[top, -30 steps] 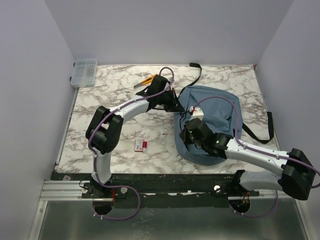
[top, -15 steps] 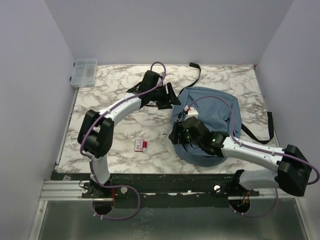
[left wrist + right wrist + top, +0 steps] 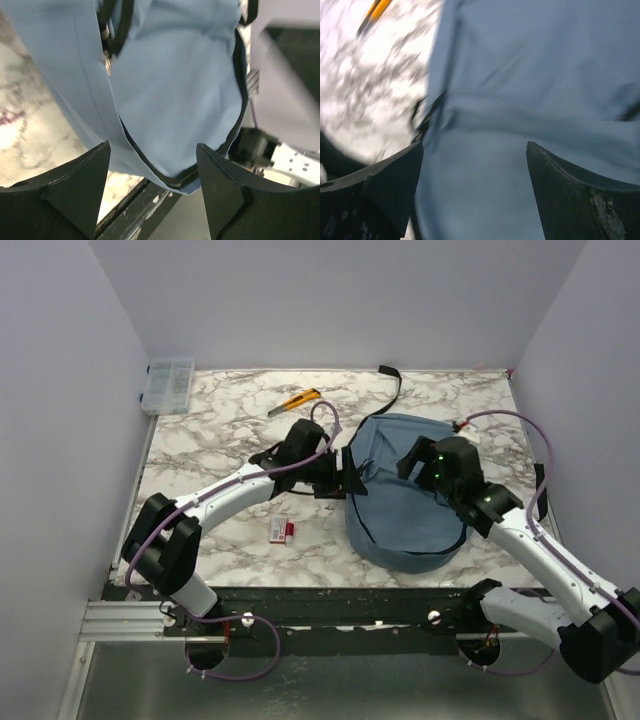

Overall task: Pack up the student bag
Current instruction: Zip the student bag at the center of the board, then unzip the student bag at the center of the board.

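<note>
Student bag (image 3: 402,508) lies near red packet (image 3: 281,530), yellow tool (image 3: 297,400) beyond.

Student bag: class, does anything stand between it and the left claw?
Nothing visible does. The left claw stands open at the edge of the student bag; its wrist view shows blue fabric directly ahead, with nothing in front of it.

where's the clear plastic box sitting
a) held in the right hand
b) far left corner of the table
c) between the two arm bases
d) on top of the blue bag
B: the clear plastic box sits at the far left corner of the table, well apart from the student bag.
</note>
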### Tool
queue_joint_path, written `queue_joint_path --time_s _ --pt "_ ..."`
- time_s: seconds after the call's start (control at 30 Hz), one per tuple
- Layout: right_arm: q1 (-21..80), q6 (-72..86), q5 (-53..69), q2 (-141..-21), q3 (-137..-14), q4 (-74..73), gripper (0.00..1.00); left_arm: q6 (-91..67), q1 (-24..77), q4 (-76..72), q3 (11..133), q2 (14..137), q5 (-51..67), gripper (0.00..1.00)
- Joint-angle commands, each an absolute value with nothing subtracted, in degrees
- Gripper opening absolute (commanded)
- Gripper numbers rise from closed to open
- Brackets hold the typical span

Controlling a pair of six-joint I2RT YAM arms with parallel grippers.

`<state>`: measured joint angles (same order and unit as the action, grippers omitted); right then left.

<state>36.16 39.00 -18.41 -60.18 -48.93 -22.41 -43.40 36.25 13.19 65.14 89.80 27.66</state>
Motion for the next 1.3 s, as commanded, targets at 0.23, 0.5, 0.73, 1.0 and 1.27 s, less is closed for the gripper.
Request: queue_joint_path --time_s 0.23,0.5,0.73,1.0,1.27 --pt "2.22 40.71 7.01 -63.73 -40.7 -16.28 0.69 -42.98 41.67 6.57 55.78 89.68 27.06 0.61" --pt "-4.56 42.49 5.86 -61.88 -36.01 -10.26 0.67 -43.7 41.7 5.51 54.03 91.91 28.71 0.25" --pt "-7.54 40.89 12.02 -63.31 -35.11 -6.77 0.68 -44.06 41.71 4.6 52.77 91.35 28.71 0.09" --pt "-8.49 41.6 13.2 -63.45 -32.51 -3.15 0.52 -44.01 41.65 4.39 53.26 91.48 30.08 0.09" --pt "-14.63 41.56 20.38 -60.43 -28.48 -0.58 0.56 -43.53 41.63 4.44 53.53 91.3 30.44 0.11"
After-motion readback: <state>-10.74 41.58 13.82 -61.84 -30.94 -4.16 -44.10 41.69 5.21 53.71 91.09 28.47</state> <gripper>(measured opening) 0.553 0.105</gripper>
